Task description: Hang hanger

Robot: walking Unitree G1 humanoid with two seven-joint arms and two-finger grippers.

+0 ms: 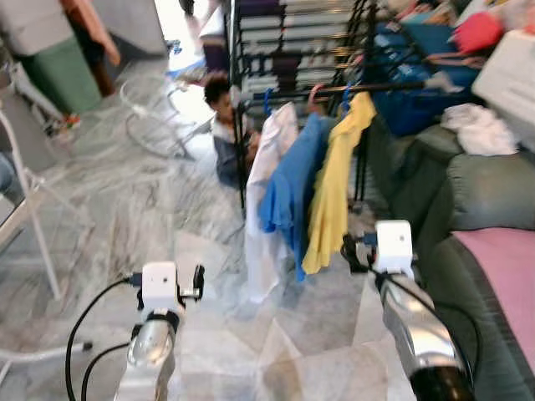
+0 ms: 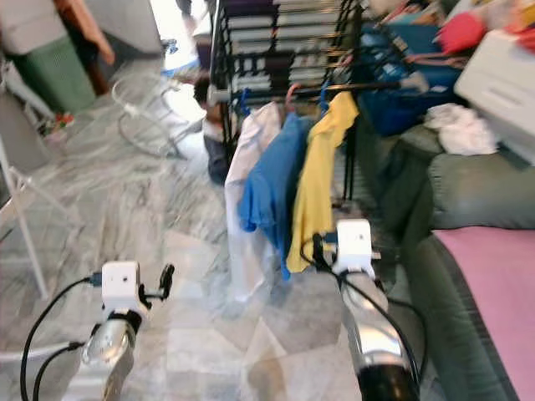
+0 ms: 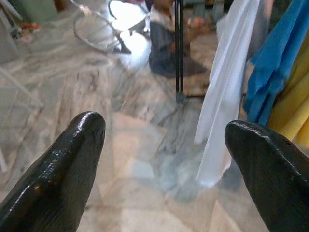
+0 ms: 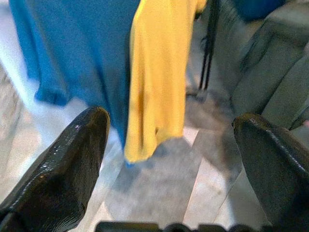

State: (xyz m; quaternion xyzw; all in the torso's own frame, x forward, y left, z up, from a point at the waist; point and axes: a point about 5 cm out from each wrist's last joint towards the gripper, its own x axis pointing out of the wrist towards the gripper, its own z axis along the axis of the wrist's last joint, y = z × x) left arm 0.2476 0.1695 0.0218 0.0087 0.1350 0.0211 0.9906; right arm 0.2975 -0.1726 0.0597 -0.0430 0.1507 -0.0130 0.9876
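On the black metal drying rack's rail (image 1: 368, 87), white (image 1: 269, 192), blue (image 1: 291, 188) and yellow (image 1: 334, 180) garments hang from what look like plastic hangers, while the left gripper (image 3: 164, 159) and right gripper (image 4: 171, 164) hover nearby, fingers spread, empty.

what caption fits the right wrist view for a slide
Open right gripper faces the yellow shirt and blue shirt hanging above the marble floor.

Both eye views are blurry. The hangers (image 1: 316, 94) on the rack (image 1: 334, 88) are small and fuzzy, but their blue and pink hooks still show. The white shirt (image 1: 269, 200) hides part of the person (image 1: 224, 125) sitting on the floor. The picture's edge cuts off the sofa (image 1: 493, 251). The yellow shirt (image 4: 159, 72) looks smeared in the right wrist view.
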